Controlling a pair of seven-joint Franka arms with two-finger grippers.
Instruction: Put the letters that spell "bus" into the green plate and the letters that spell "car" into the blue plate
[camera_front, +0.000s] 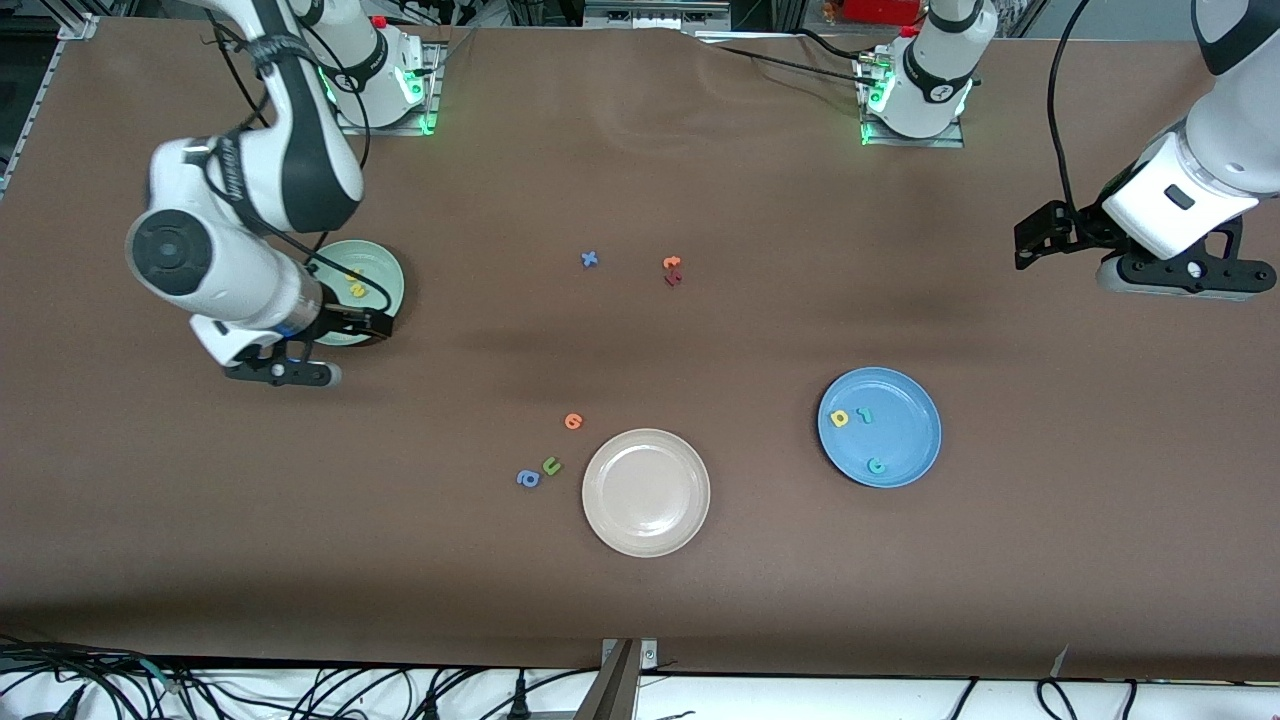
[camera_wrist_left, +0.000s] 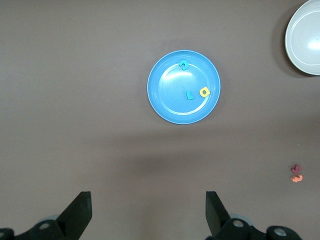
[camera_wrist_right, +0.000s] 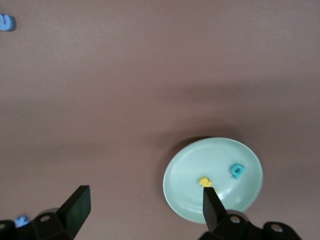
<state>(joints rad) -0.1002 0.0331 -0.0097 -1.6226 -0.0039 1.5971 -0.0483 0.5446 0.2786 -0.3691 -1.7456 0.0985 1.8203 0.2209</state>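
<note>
The green plate (camera_front: 386, 272) lies at the right arm's end of the table, partly covered by that arm. In it are a teal b (camera_wrist_right: 237, 171) and a yellow letter (camera_wrist_right: 204, 181); another yellow bit peeks from under a finger. My right gripper (camera_wrist_right: 146, 207) hangs open and empty over bare table beside the plate's rim (camera_wrist_right: 182, 187), also seen in the front view (camera_front: 283, 373). The blue plate (camera_front: 905, 440) holds a yellow a (camera_front: 840, 418), a teal r (camera_front: 866, 416) and a teal c (camera_front: 876, 465). My left gripper (camera_wrist_left: 147, 210) waits open, high over the table at its own end.
A beige plate (camera_front: 646, 492) sits nearest the front camera. Beside it lie an orange letter (camera_front: 573, 421), a green u (camera_front: 551, 466) and a blue a (camera_front: 528, 479). Mid-table are a blue x (camera_front: 590, 259) and an orange-and-red pair (camera_front: 672, 271).
</note>
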